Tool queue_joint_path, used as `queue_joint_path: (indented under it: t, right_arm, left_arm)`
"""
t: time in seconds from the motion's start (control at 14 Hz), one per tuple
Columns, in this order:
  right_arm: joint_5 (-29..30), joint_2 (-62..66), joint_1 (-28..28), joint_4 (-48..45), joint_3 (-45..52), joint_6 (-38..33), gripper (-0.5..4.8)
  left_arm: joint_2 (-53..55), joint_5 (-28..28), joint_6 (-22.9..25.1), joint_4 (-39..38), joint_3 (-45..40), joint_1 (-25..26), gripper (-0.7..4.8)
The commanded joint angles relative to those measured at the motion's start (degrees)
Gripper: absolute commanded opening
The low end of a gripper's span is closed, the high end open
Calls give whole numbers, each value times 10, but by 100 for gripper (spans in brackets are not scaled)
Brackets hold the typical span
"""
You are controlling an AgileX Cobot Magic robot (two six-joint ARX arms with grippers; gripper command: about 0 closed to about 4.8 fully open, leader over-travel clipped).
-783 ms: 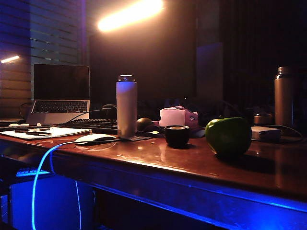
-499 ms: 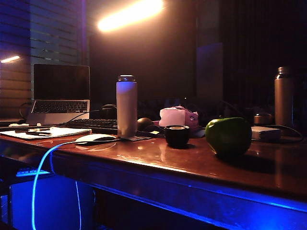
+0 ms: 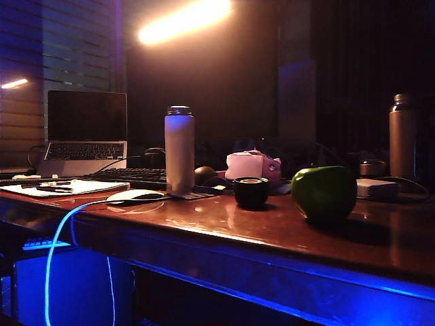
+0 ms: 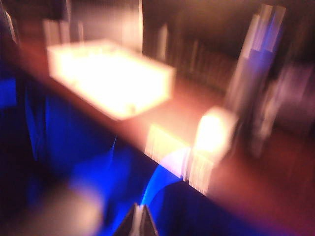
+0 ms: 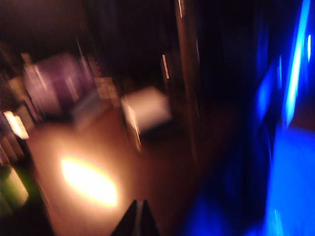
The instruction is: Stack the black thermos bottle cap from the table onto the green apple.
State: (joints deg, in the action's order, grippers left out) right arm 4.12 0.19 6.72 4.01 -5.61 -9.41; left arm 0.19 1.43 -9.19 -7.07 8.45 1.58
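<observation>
The black thermos bottle cap [image 3: 250, 191] stands upright on the table [image 3: 224, 227], pale inner rim up. A short gap to its right sits the green apple [image 3: 324, 192], with nothing on top of it. Neither arm shows in the exterior view. In the blurred left wrist view my left gripper [image 4: 139, 221] is shut and empty, hanging in front of the table's blue-lit front edge. My right gripper [image 5: 139, 216] is shut and empty too, over the table's near part. A green smear at the edge of that view is the apple [image 5: 10, 189]. Neither wrist view shows the cap.
A tall white thermos [image 3: 179, 151] stands left of the cap, with a white mouse [image 3: 134, 196] and its glowing blue cable [image 3: 58, 238] nearer the edge. A laptop [image 3: 86, 132], keyboard and papers fill the back left. A dark bottle [image 3: 402, 136] and a pale box [image 3: 376, 187] stand at the back right.
</observation>
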Motion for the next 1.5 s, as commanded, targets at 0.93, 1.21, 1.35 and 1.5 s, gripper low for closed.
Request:
queue_joint_path:
  t: [0.93,1.21,1.35,1.5]
  right_arm:
    - [191,734,-71,53,-654,96,-1]
    - [125,876,-156,155,-776,176,-1]
    - [122,938,-195,143,-797,201,-1]
    - [95,996,-228,111,-800,210,-1]
  left_arm:
    - [588,395,165,-342,754,-8,-3]
    - [610,393,177,-326,782,-32,-3]
    - [610,391,175,-325,784,-46,-3]
    - [610,391,176,-324,784,-47,-3]
